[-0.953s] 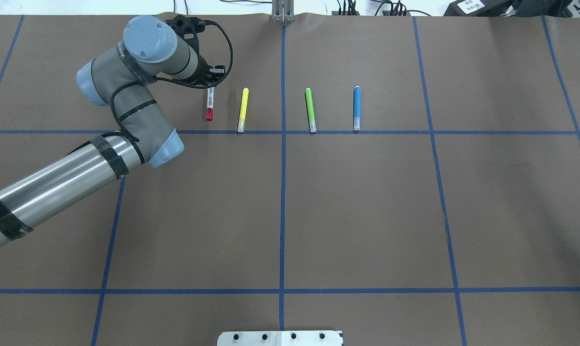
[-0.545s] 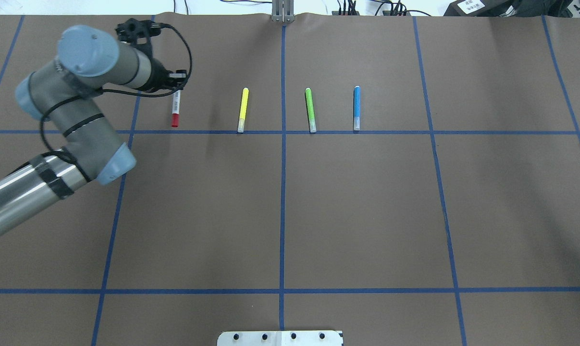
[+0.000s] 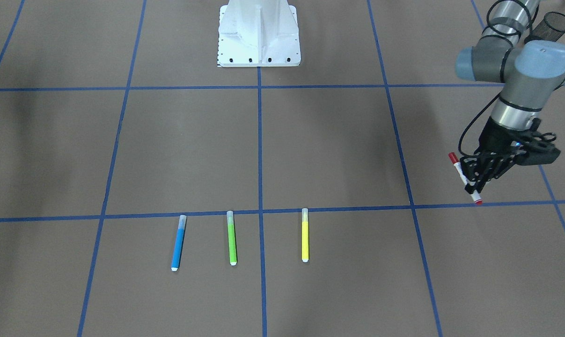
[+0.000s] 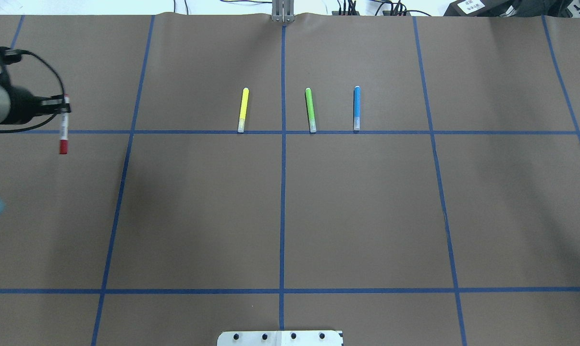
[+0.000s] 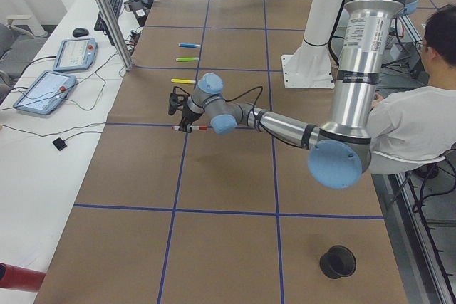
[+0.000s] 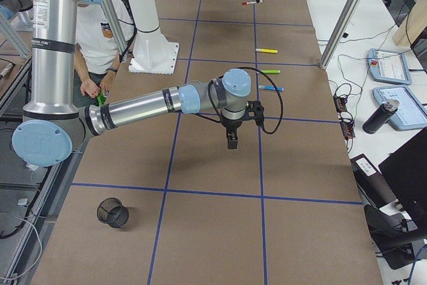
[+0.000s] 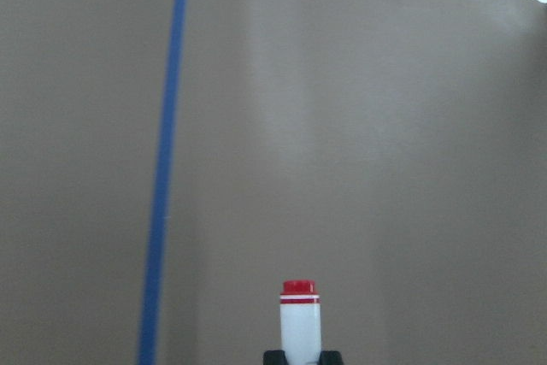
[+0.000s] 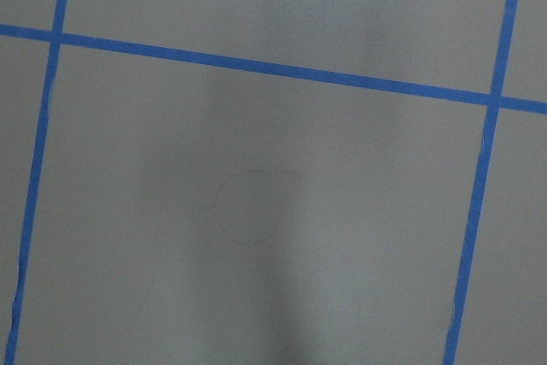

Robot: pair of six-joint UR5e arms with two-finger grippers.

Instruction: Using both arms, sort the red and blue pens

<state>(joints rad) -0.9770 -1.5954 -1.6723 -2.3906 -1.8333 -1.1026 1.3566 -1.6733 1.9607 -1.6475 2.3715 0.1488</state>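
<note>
My left gripper (image 4: pixel 61 108) is shut on the red pen (image 4: pixel 64 132) over the left part of the table. It grips the white barrel near the far end, and the red cap points back toward the robot. The front-facing view shows the same gripper (image 3: pixel 479 175) and red pen (image 3: pixel 461 173) above a blue tape line. In the left wrist view the red pen (image 7: pixel 300 322) sticks out between the jaws. The blue pen (image 4: pixel 356 108) lies right of centre. My right gripper (image 6: pixel 230 141) hangs over the table; it is open.
A yellow marker (image 4: pixel 243 109) and a green marker (image 4: pixel 310 109) lie in a row with the blue pen. Black mesh cups (image 5: pixel 338 261) (image 6: pixel 113 212) stand near both table ends. The white pedestal (image 3: pixel 259 32) is at the robot's side. A person (image 5: pixel 413 126) sits beside it.
The left arm has swung far to the left with the red pen, from beside the yellow marker to over the left part of the table. The other markers have not moved.
</note>
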